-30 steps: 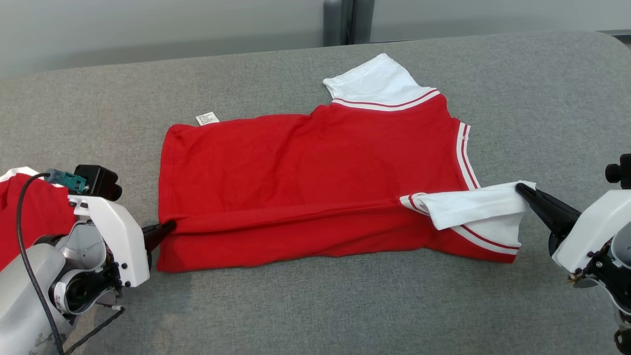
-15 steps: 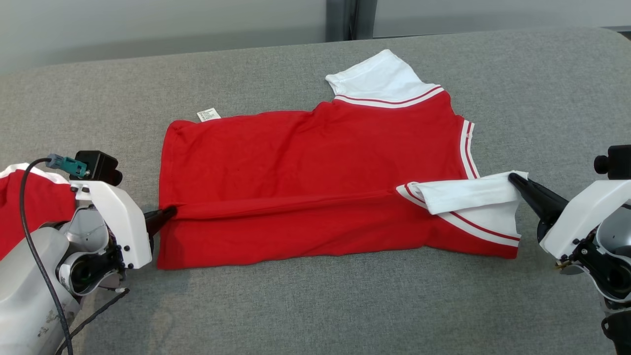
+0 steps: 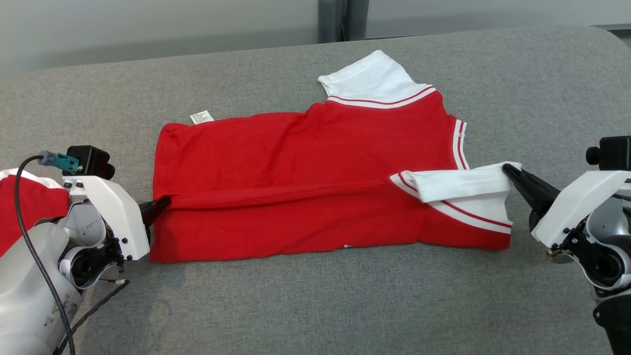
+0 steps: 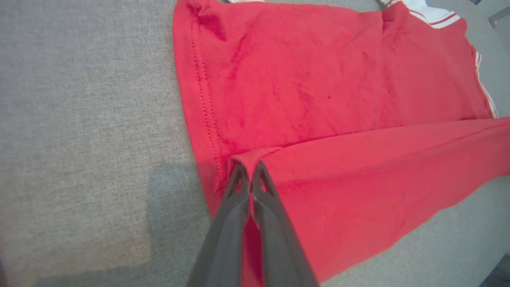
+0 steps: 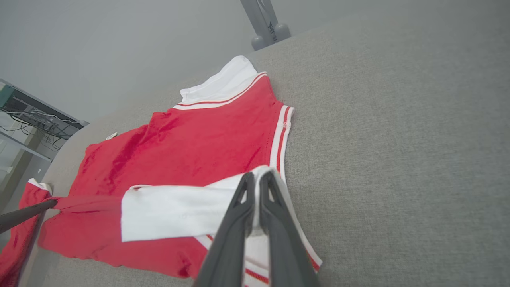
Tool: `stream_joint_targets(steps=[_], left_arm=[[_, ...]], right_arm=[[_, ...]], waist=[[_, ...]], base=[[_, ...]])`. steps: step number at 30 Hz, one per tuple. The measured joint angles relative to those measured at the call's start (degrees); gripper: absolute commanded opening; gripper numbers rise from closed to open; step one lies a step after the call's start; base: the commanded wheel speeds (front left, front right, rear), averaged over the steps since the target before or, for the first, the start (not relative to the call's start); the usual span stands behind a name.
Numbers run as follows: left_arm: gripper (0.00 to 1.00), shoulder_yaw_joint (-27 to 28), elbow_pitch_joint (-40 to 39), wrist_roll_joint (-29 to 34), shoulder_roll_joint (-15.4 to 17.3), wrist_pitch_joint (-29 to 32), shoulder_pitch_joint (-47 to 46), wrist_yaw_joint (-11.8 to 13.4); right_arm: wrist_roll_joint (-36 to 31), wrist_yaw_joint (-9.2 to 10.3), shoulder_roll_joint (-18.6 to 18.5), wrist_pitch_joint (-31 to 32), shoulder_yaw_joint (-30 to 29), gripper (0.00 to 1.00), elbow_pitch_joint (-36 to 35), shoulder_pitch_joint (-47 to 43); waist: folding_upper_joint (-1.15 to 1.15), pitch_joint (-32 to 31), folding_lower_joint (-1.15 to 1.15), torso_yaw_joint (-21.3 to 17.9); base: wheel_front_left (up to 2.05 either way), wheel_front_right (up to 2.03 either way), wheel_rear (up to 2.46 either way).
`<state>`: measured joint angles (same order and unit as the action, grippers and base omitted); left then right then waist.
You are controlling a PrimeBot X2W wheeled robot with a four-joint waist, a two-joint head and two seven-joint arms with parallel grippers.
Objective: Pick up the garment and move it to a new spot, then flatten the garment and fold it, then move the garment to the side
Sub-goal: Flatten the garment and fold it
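Red shirt (image 3: 305, 158) with white sleeves lies spread on the grey fabric-covered bench (image 3: 305, 305), hem toward the robot's left and collar end toward its right, straight on the cloth and not in any basket or bin. The left end effector (image 3: 162, 203) has its fingers pressed together on a tuck of the hem, and the left wrist view shows red cloth gathered between the tips. The right end effector (image 3: 508, 170) is likewise pinched shut, gripping the cuff of the near white sleeve (image 3: 458, 185), which is doubled back over the body.

Between the two grips the lifted edge runs as a straight, taut ridge (image 3: 276, 196) along the shirt's length. Holding both ends at once probably serves to keep that edge tight, so the near strip could be carried over toward the far side as one clean lengthwise fold; I judge the strip is already folded over, with the release just beginning. The far sleeve (image 3: 369, 81) lies flat and untouched, and a small white label (image 3: 201, 117) pokes out at the far hem corner.

A second red garment (image 3: 27, 212) sits at the bench's left edge beside the left arm, apart from the shirt.
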<state>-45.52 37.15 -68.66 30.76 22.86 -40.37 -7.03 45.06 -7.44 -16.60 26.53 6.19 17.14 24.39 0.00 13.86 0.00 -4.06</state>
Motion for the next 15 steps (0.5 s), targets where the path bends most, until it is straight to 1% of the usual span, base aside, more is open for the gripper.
stream_joint_targets(steps=[1, 2, 3, 4, 11, 15], left_arm=[[0.39, 0.0, 0.3, 0.0, -0.2, -0.3, 0.0, 0.0], [0.69, 0.0, 0.6, 0.0, -0.4, -0.6, 0.0, -0.1], [0.91, -0.1, 0.8, 0.0, -0.5, -0.7, -0.1, -0.1], [1.00, -0.1, 1.1, 0.0, -0.5, -0.8, -0.1, -0.1], [1.00, 0.6, 2.0, -1.6, -0.7, -2.3, -0.4, -0.2], [1.00, 1.5, 1.3, -2.5, 0.4, -3.7, -0.7, -0.3]], right_arm=[[0.2, 0.00, -0.1, -0.3, 0.2, 0.39, 0.2, 0.1], [0.3, 0.00, -0.2, -0.5, 0.5, 0.59, 0.4, 0.2], [0.4, 0.02, -0.5, -0.8, 0.6, 1.00, 0.6, 0.3], [0.4, 0.02, -0.7, -1.1, 0.9, 1.00, 0.8, 0.5], [1.3, 0.02, -1.3, -4.1, 2.0, 1.00, 1.8, 1.0], [1.4, 0.02, -2.1, -5.8, 2.2, 1.00, 2.1, 1.0]], waist=[[0.00, -0.1, 0.00, 0.0], [0.00, -0.1, 0.00, 0.0], [0.00, -0.2, 0.00, -0.1], [0.00, -0.3, 0.00, 0.0], [0.00, -0.9, 0.00, 0.1], [0.00, -1.6, 0.00, 0.4]], base=[[0.00, 0.00, 0.00], [0.00, 0.00, 0.00], [0.00, 0.00, 0.00], [0.00, 0.00, 0.00], [0.00, 0.00, 0.00], [0.00, 0.00, 0.00]])
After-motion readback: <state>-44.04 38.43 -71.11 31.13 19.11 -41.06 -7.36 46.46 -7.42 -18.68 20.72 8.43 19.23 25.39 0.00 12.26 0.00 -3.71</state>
